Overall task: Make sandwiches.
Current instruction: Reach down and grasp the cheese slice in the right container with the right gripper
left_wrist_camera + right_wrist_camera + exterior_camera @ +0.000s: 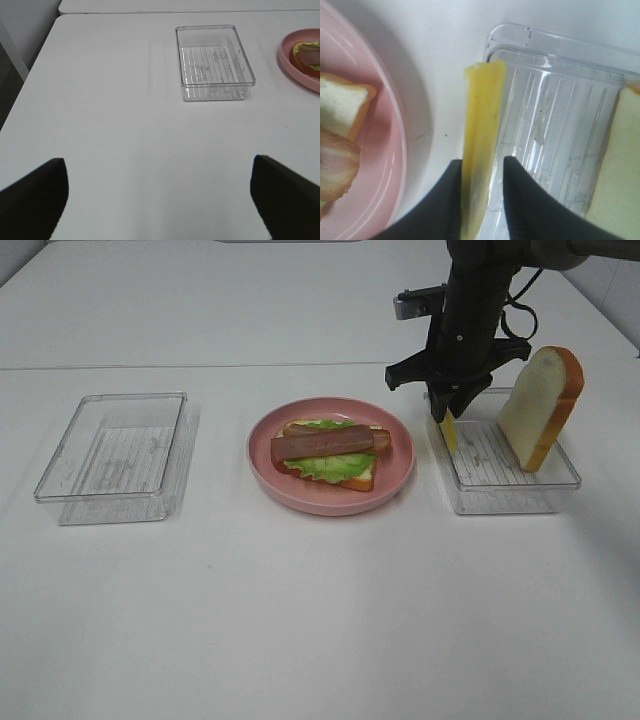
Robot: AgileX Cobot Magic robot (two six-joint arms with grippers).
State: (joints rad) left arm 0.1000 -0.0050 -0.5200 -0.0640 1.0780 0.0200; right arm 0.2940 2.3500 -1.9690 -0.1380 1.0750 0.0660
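An open sandwich (330, 452) lies on the pink plate (395, 483): a bread slice, green lettuce and brown bacon strips on top. My right gripper (447, 412) is shut on a thin yellow cheese square (479, 145) and holds it edge-up over the left rim of the right clear tray (500, 490). A second bread slice (541, 406) leans upright in that tray's right side; it also shows in the right wrist view (617, 170). My left gripper (159, 200) is open and empty, well above the bare table at the left.
An empty clear tray (115, 455) stands at the left; it also shows in the left wrist view (212, 62). The plate's edge (292, 65) shows at the far right of the left wrist view. The table's left edge (25, 80) drops off nearby.
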